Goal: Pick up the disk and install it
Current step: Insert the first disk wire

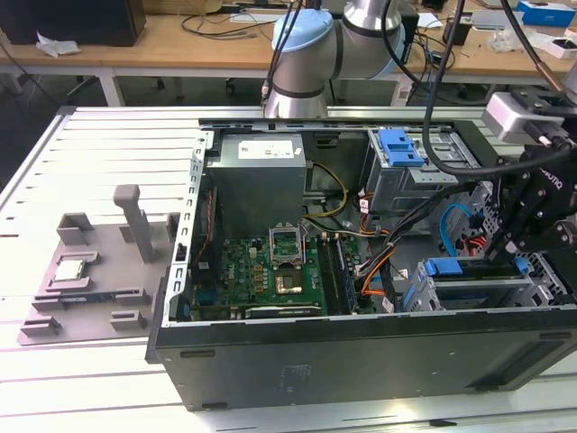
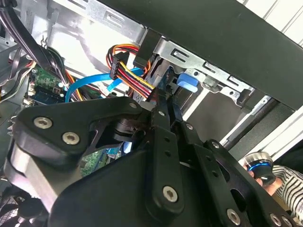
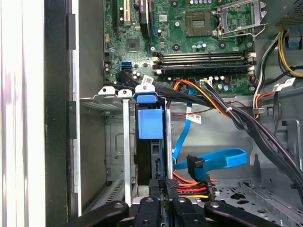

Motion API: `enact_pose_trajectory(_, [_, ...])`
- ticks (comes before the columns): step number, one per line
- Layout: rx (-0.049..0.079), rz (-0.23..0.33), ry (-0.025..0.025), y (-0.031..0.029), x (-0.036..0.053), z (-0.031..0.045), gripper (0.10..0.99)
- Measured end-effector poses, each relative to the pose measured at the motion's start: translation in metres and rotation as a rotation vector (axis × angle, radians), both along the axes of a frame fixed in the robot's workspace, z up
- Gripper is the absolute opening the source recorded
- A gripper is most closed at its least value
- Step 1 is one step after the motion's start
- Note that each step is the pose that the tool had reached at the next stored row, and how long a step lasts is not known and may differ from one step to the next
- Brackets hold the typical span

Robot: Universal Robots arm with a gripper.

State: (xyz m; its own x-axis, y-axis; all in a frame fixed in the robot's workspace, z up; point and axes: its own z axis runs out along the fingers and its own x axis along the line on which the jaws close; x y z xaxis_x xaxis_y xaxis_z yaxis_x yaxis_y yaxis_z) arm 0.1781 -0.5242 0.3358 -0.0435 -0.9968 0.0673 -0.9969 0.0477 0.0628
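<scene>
The disk (image 3: 150,123) stands on edge in the metal drive bay (image 3: 127,156) at the front corner of the open computer case (image 1: 361,352). Its blue frame tab sticks out of the bay, as seen in the exterior view (image 1: 446,268) and in the second wrist view (image 2: 187,80). My gripper (image 3: 165,185) is lowered into the case directly over the bay. Its two black fingers (image 2: 161,123) are drawn together, and their tips rest at the disk's near end, in line with the slot. In the exterior view the gripper (image 1: 507,253) hangs at the case's right end.
Orange, red and yellow power wires (image 3: 191,187) and a blue data cable (image 3: 213,158) run close beside the fingers. The motherboard (image 1: 270,271) and power supply (image 1: 257,176) fill the case's left. Another blue bracket (image 1: 401,146) sits in the far bay. A grey fixture (image 1: 90,271) lies outside. A striped sleeve (image 2: 284,182) is near the case.
</scene>
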Motion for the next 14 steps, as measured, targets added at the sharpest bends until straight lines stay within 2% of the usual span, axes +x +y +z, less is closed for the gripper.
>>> enact_pose_trajectory(6, [0.002,0.000,0.0003,-0.0003,-0.0001,-0.0014,0.176])
enact_pose_trajectory(7, [0.001,0.000,0.0002,-0.0002,-0.0001,-0.0010,0.235])
enact_pose_trajectory(8, [0.001,0.000,0.0001,-0.0002,-0.0001,-0.0007,0.235])
enact_pose_trajectory(9, [0.001,0.000,0.0001,-0.0003,-0.0001,-0.0003,0.302])
enact_pose_trajectory(11, [0.001,0.000,0.0001,-0.0001,-0.0001,0.0036,0.302])
enact_pose_trajectory(14, [0.001,0.000,0.0001,0.0041,-0.0001,0.0216,0.290])
